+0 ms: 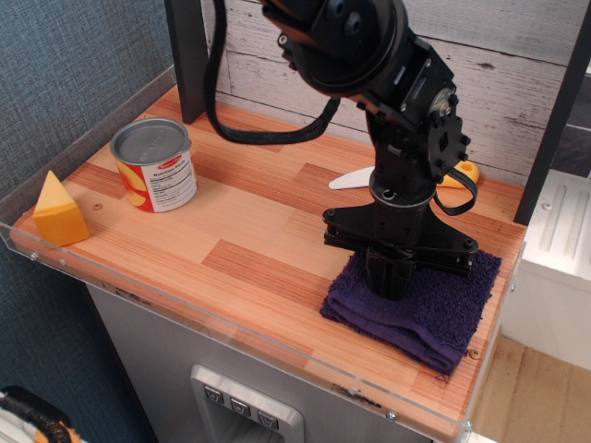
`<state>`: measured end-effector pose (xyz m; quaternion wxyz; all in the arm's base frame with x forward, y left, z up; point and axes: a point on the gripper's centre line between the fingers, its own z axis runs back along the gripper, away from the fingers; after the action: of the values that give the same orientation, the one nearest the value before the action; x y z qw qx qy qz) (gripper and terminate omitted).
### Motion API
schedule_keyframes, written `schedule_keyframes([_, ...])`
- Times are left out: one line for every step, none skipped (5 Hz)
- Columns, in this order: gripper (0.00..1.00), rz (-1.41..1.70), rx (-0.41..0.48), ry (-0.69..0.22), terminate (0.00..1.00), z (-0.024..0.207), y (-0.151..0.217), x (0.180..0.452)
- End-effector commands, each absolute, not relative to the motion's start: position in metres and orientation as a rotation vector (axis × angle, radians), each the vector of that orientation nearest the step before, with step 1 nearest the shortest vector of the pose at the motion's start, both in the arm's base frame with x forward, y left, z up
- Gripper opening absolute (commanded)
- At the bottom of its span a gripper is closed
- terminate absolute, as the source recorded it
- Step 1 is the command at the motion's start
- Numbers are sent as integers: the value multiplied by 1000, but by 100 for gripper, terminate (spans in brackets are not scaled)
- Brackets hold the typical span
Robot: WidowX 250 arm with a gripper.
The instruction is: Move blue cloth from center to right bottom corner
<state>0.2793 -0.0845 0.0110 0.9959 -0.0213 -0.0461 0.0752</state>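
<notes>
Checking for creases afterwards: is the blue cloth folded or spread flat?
Folded: the blue cloth shows stacked layers along its front edge.
</notes>
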Motion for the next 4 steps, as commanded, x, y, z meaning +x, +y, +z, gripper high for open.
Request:
schedule_keyframes([100,135,-73,-121,0,38,-83,281])
schedule_keyframes([100,119,-96,-149,0,56,-84,283])
schedule_keyframes([100,111,-125,-174,0,71,-84,285])
schedule_keyframes([100,105,-121,-195,0,89,-83,284])
